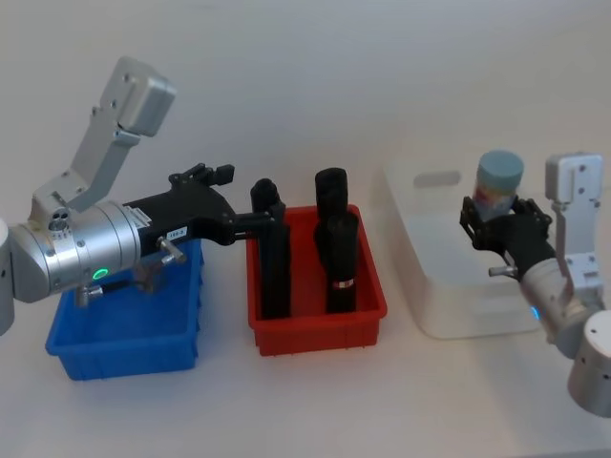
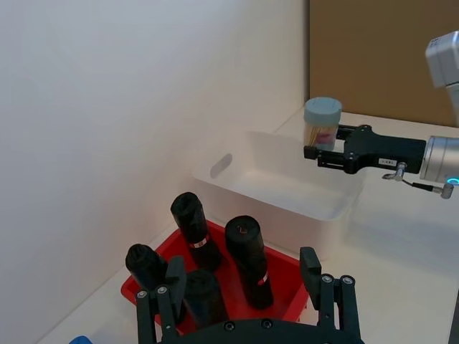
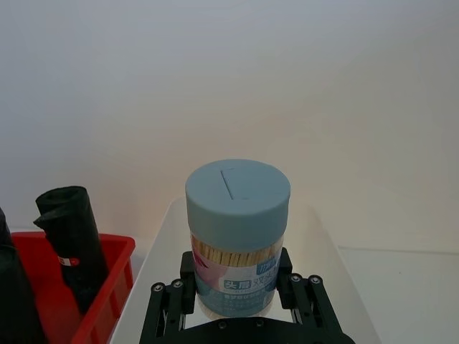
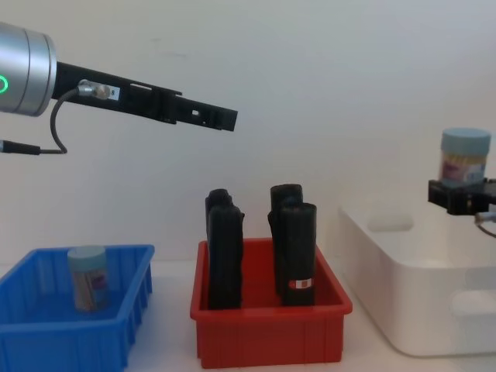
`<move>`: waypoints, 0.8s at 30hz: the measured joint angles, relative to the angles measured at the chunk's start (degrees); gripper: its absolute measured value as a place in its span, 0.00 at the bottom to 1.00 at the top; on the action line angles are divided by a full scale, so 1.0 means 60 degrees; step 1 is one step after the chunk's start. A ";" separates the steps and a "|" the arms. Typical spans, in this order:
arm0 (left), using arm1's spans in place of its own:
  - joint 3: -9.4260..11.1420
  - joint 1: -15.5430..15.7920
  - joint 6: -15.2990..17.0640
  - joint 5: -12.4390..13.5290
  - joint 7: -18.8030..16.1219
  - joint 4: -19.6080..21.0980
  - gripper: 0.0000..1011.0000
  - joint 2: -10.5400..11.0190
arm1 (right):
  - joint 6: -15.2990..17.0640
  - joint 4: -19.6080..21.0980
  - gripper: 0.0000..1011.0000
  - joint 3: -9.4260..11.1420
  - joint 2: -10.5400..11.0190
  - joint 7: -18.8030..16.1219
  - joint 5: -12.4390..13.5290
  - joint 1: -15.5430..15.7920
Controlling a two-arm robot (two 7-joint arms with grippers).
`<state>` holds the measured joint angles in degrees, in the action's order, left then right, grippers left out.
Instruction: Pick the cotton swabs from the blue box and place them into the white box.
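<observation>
My right end effector (image 1: 503, 226) is clamped around the lower body of an upright jar of cotton swabs (image 1: 498, 184), held above the white box (image 1: 449, 307), while my left end effector (image 2: 241, 271) hangs wide open and empty above the red bin (image 4: 267, 341), and a second jar (image 4: 87, 277) stands in the blue box (image 4: 116, 342).

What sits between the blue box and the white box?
A red bin holding upright black cylinders stands between them, plain in the head and chest views.
</observation>
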<state>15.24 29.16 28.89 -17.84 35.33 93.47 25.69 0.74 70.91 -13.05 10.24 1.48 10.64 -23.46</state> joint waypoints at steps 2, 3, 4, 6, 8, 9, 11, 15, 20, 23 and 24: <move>0.0000 0.0000 0.0000 0.0000 -0.0001 0.0000 0.99 0.0001 | -0.0014 -0.0376 0.62 -0.0004 -0.0065 -0.0208 -0.0030 -0.0214; 0.0000 0.0000 0.0000 0.0000 -0.0001 0.0000 0.99 0.0001 | -0.0018 -0.0506 0.62 -0.0009 -0.0088 -0.0266 -0.0038 -0.0288; 0.0000 0.0000 0.0000 0.0000 -0.0001 -0.0001 0.99 0.0001 | -0.0025 -0.0622 0.62 -0.0013 -0.0108 -0.0329 -0.0045 -0.0356; 0.0000 0.0000 0.0000 0.0000 -0.0001 0.0000 0.99 0.0000 | -0.0047 -0.1013 0.62 -0.0029 -0.0176 -0.0494 -0.0060 -0.0571; 0.0000 0.0000 0.0000 0.0000 -0.0001 0.0000 0.99 0.0001 | -0.0078 -0.1319 0.64 -0.0038 -0.0230 -0.0654 -0.0079 -0.0742; 0.0000 0.0000 0.0000 0.0000 -0.0001 0.0000 0.99 0.0000 | -0.0093 -0.1515 0.70 -0.0044 -0.0264 -0.0745 -0.0088 -0.0849; 0.0000 0.0000 0.0000 0.0000 -0.0001 0.0000 0.99 0.0000 | -0.0106 -0.1668 0.72 -0.0049 -0.0289 -0.0824 -0.0094 -0.0931; 0.0000 0.0000 0.0000 0.0000 -0.0001 0.0000 0.99 0.0000 | -0.0160 -0.1966 0.84 -0.0056 -0.0344 -0.1016 -0.0095 -0.1100; 0.0000 0.0000 0.0000 0.0000 -0.0001 0.0000 0.99 0.0000 | -0.0282 -0.2183 0.98 -0.0056 -0.0385 -0.1201 -0.0076 -0.1228; 0.0000 0.0000 0.0000 0.0000 -0.0001 0.0000 0.99 0.0001 | -0.0382 -0.2220 0.99 -0.0042 -0.0397 -0.1260 -0.0040 -0.1258; 0.0000 0.0000 0.0000 0.0000 -0.0001 0.0000 0.99 0.0000 | -0.0408 -0.2220 0.99 -0.0038 -0.0398 -0.1271 -0.0031 -0.1261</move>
<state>15.24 29.16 28.89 -17.84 35.33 93.47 25.69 -1.71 57.59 -13.28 7.85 -6.14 10.46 -31.03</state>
